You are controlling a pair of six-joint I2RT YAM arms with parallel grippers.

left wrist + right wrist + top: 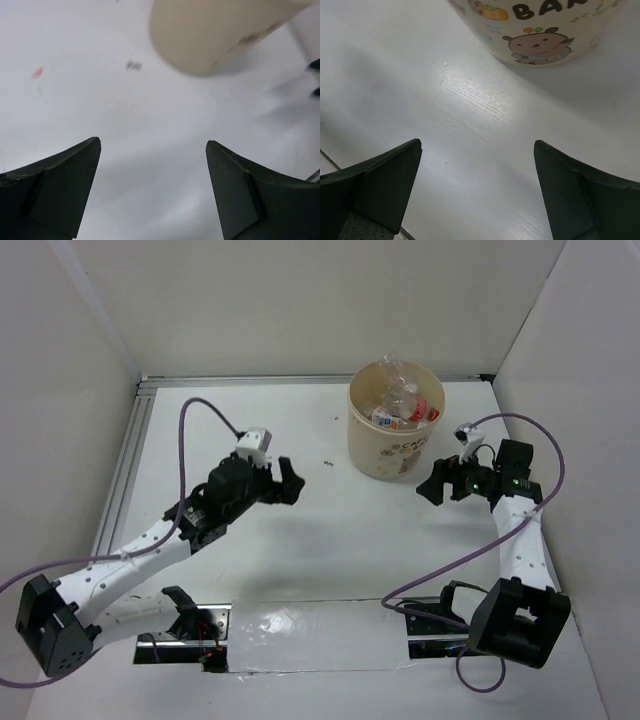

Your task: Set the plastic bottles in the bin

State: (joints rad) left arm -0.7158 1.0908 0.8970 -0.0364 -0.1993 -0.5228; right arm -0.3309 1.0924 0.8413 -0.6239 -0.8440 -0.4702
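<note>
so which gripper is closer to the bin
Right. The right gripper sits just off the near right side of the bin; the left gripper is farther out, to its left.

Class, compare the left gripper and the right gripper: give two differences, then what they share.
The left gripper sits well left of the bin; the right gripper sits close beside its right wall. The left gripper's camera shows the bin blurred and mostly plain; the right gripper's shows a sharp cartoon bear print. Both have fingers spread open, holding nothing.
</note>
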